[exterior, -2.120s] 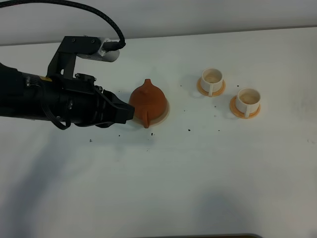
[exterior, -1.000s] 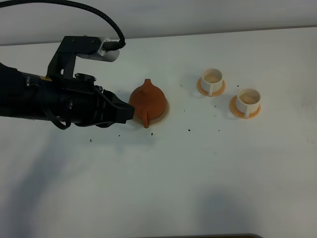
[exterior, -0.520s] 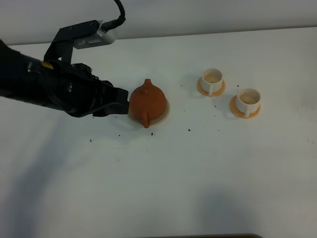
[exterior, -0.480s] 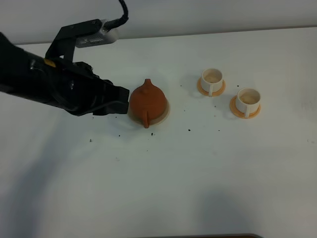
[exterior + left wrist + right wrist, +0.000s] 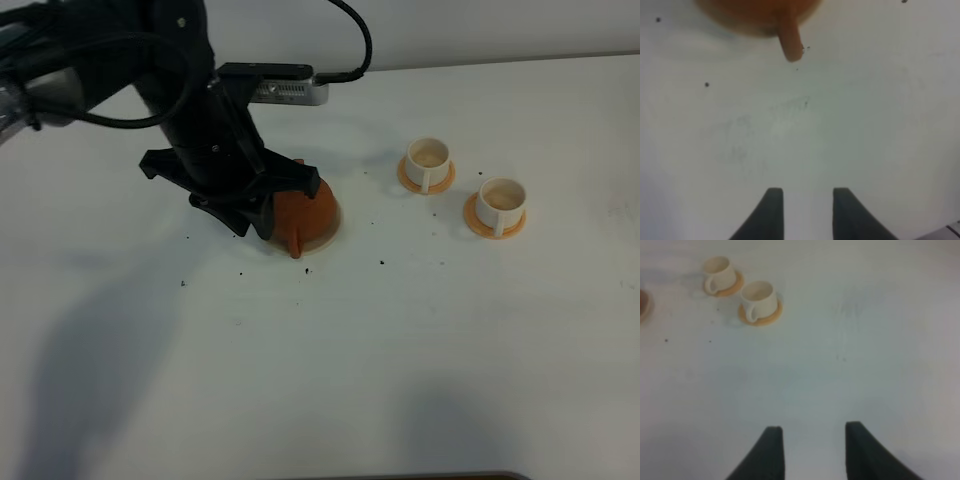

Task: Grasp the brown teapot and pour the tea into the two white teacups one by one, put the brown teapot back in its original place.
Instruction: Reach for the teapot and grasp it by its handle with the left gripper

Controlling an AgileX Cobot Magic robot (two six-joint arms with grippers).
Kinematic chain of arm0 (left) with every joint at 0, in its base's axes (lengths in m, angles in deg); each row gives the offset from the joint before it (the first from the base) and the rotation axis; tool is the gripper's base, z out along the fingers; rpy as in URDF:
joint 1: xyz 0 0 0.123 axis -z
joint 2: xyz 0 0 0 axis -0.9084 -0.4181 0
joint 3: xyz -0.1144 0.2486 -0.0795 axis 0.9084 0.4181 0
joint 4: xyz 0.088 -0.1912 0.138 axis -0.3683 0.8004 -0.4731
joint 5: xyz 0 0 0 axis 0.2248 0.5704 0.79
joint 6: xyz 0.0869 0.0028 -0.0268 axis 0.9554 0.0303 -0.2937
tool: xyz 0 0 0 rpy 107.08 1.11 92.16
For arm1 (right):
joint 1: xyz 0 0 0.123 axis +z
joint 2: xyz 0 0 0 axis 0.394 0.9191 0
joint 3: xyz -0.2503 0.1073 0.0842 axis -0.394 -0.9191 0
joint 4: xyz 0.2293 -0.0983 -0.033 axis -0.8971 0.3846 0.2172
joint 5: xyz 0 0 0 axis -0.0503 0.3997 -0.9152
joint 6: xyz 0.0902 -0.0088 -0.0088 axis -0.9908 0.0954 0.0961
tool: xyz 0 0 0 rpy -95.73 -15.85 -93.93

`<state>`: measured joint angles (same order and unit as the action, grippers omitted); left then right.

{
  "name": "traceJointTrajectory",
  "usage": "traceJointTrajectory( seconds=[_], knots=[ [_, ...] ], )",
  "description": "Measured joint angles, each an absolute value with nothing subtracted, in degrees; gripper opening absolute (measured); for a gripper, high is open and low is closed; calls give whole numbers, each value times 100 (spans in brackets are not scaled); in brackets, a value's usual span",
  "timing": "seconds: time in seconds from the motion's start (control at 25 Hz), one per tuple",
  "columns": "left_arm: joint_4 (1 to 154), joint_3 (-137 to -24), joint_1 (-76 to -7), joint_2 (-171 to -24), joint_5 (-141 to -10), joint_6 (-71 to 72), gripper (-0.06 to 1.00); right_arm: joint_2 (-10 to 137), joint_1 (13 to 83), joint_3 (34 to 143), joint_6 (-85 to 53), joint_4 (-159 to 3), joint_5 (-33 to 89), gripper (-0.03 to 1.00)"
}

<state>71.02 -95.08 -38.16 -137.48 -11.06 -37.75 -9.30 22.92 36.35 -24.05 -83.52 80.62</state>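
Exterior high view shows the left arm (image 5: 215, 140) hanging over the brown teapot (image 5: 305, 210) and hiding its upper left part; the pot sits on its pale coaster (image 5: 333, 226) on the white tabletop (image 5: 400, 350), handle (image 5: 294, 246) pointing toward the near edge. To the right, well apart from the pot, the two white teacups (image 5: 428, 158) (image 5: 500, 198) stand upright, each on its own orange saucer (image 5: 443, 181). In the left wrist view the left pincer (image 5: 803, 192) is released, its dark fingers parted over bare tabletop, the handle lying apart from them. The right pincer (image 5: 814, 429) is likewise released and empty, far from the cups. Small dark specks (image 5: 383, 262) dot the surface around the pot
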Motion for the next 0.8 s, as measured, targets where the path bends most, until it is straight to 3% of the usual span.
traceJointTrajectory(
  seconds=[0.32,0.8],
  knots=[
    [7136,-10841,-3816,-15073,-1107,-4176,25,-930,2292,3635,-2405,-8352,8062,29],
    [7202,-10728,-3816,-15082,-1107,-4098,25,-930,2292,3635,-2405,-8352,8062,29]
  ],
)
